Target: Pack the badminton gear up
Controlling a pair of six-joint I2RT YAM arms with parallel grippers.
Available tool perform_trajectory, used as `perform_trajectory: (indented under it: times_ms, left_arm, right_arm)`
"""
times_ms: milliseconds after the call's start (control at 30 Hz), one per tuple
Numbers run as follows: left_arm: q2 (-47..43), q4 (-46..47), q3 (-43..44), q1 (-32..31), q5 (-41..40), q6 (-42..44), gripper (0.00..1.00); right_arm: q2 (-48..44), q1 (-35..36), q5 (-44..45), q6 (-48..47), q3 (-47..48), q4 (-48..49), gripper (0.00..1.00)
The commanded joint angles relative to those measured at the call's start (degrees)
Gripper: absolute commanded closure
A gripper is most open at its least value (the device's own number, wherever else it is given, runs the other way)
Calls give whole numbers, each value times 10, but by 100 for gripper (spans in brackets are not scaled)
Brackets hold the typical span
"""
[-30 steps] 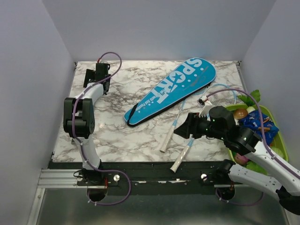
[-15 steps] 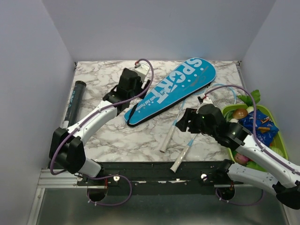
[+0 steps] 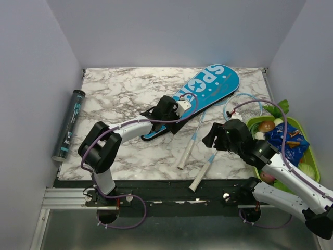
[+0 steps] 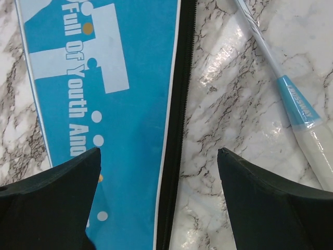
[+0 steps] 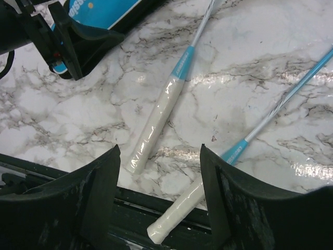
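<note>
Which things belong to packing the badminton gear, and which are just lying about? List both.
For the job: long cyan racket-shaped bag lettered SPORT; two thin light-blue rackets with white handles.
Lying about: green plastic tray of toy vegetables; dark cylindrical tube at far left, purpose unclear.

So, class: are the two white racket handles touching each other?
Apart. The right wrist view shows bare marble between the upper handle and the lower handle.

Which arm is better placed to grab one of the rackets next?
Right. The right gripper hangs open over the two white racket handles, one seen between its jaws in the wrist view. The left gripper is over the bag at its zipper edge instead.
</note>
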Motion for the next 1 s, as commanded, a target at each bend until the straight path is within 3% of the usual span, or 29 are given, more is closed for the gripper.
perform_trajectory:
  times_ms: [0, 200, 500, 633, 767, 867, 967]
  left_arm:
    - [21, 32, 16, -5, 33, 18, 1]
    - [52, 60, 13, -5, 24, 18, 3]
    - [90, 71, 24, -5, 19, 18, 20]
    - [95, 74, 25, -5, 26, 15, 39]
    - [96, 78, 21, -4, 30, 11, 49]
    - [93, 81, 19, -5, 35, 11, 70]
    - [97, 77, 20, -4, 36, 11, 80]
  right_arm:
    - [-12, -2, -23, 21, -24, -4, 30]
    - [-18, -2, -39, 34, -43, 2, 30]
    - [-28, -2, -46, 43, -64, 10, 32]
    - [-33, -2, -46, 44, -71, 10, 32]
    - [-35, -2, -47, 47, -75, 10, 33]
    - [-38, -2, -49, 48, -79, 12, 33]
    - [-40, -2, -51, 52, -86, 16, 33]
